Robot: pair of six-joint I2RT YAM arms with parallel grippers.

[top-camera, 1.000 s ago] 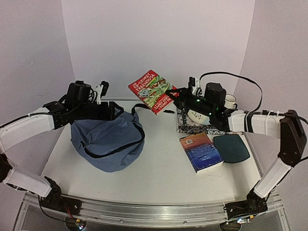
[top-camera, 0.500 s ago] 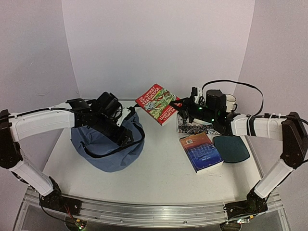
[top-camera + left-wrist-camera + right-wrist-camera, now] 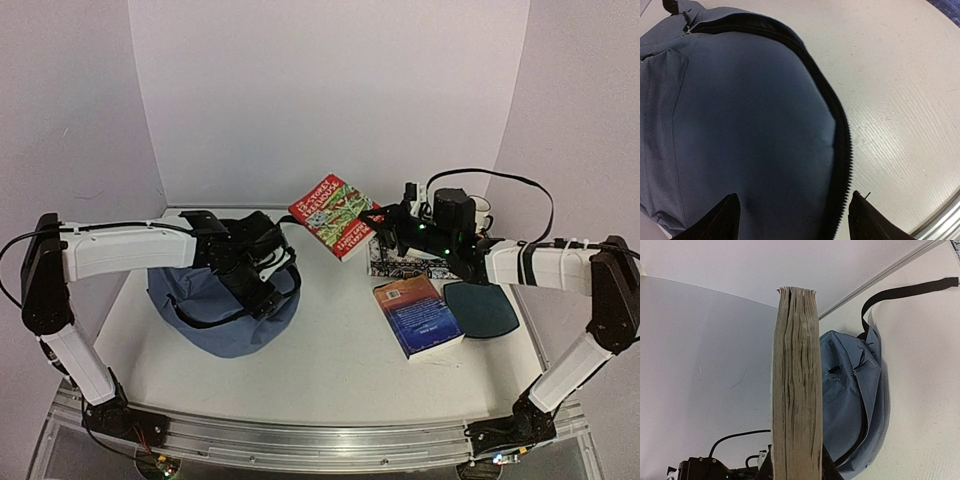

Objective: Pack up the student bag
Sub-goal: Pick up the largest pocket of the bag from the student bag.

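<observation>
The slate-blue student bag (image 3: 215, 310) lies slumped on the left of the table. My left gripper (image 3: 268, 290) hovers over its right edge, open and empty; in the left wrist view the two dark fingertips (image 3: 722, 220) straddle the bag's fabric (image 3: 740, 125) and its dark zipper (image 3: 842, 150). My right gripper (image 3: 378, 222) is shut on a red illustrated book (image 3: 335, 215) and holds it in the air right of the bag. In the right wrist view the book's page edge (image 3: 796, 390) fills the centre, with the bag (image 3: 855, 405) behind it.
A blue book (image 3: 417, 315) lies on the table at the right. A dark teal oval pad (image 3: 480, 307) lies beside it. A black-and-white patterned book (image 3: 400, 262) lies under my right arm, and a white mug (image 3: 480, 210) stands behind.
My left arm has shifted over the bag to its right edge. My right gripper has carried the red book lower and slightly right.
</observation>
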